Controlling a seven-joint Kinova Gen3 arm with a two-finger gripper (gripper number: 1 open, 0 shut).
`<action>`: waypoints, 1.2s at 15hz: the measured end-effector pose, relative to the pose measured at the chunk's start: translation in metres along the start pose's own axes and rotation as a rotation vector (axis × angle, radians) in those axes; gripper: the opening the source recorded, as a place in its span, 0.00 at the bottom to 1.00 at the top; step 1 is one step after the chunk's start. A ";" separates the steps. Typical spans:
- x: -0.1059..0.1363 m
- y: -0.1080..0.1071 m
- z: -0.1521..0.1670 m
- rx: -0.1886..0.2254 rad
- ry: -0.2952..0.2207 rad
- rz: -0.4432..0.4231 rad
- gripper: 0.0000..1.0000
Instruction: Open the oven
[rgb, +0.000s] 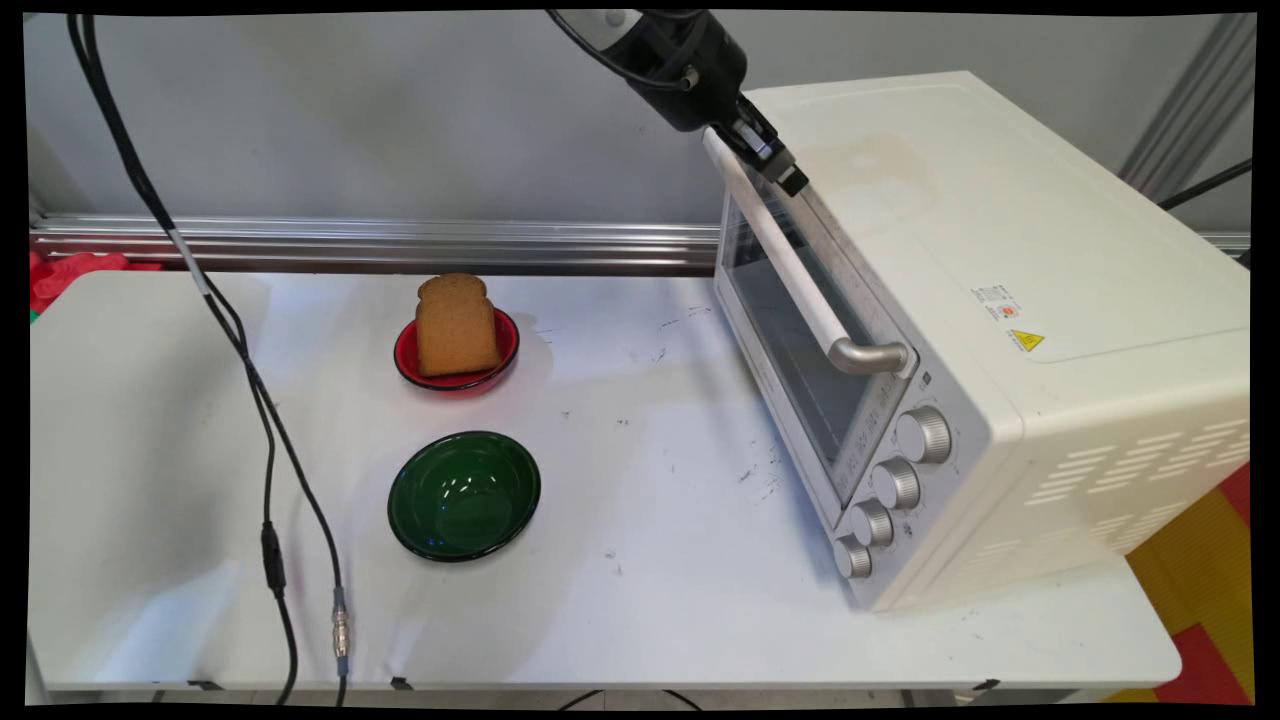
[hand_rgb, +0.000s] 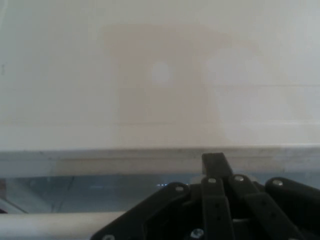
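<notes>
You have the white table (rgb: 650, 560) carrying a cream toaster oven (rgb: 1000, 330) on its right side, angled so the glass door (rgb: 800, 340) faces the middle of the table. The door looks shut, with its long white handle (rgb: 790, 260) running across the top of the glass and four silver knobs (rgb: 895, 483) in a row beside it. Your gripper (rgb: 775, 160) sits at the far upper end of that handle, right at the door's top edge, and its fingers look drawn together there; whether they clamp the handle you cannot tell. In the hand view the oven's pale top (hand_rgb: 160, 75) fills the picture, and the handle (hand_rgb: 55, 224) crosses low on the left. Well apart to the left, a green bowl (rgb: 464, 495) stands empty near you. Behind it a red bowl (rgb: 457, 350) holds a slice of brown bread (rgb: 456, 325), standing on edge.
</notes>
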 end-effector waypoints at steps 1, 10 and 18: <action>0.000 -0.001 0.001 0.000 0.002 0.000 0.00; -0.005 -0.002 0.015 -0.020 -0.008 0.017 0.00; -0.016 -0.003 0.027 -0.034 -0.026 0.032 0.00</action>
